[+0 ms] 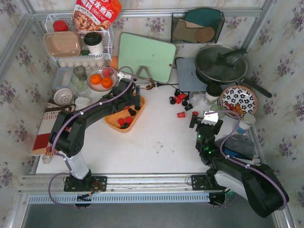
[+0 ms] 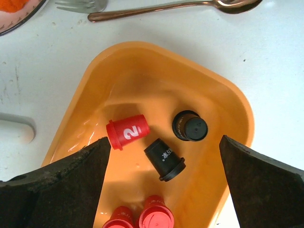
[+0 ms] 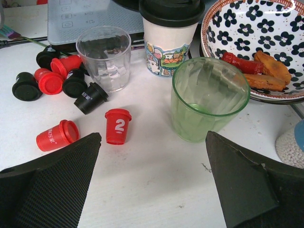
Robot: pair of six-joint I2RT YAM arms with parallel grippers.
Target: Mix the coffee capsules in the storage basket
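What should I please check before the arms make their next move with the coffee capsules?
1. Left gripper open, empty, above storage basket: ok.
2. Right gripper open, empty: ok.
3. Red capsule and black capsule both in basket: ok.
4. All capsules collected in basket: not ok; loose capsules lie on the table.
5. Green glass clear of right gripper's path: cannot tell.

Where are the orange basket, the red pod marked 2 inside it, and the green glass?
orange basket [image 2: 156,78], left wrist view, bare far inner wall.
red pod marked 2 [image 2: 127,133], left wrist view, its side by the numeral.
green glass [image 3: 209,102], right wrist view, its near wall.
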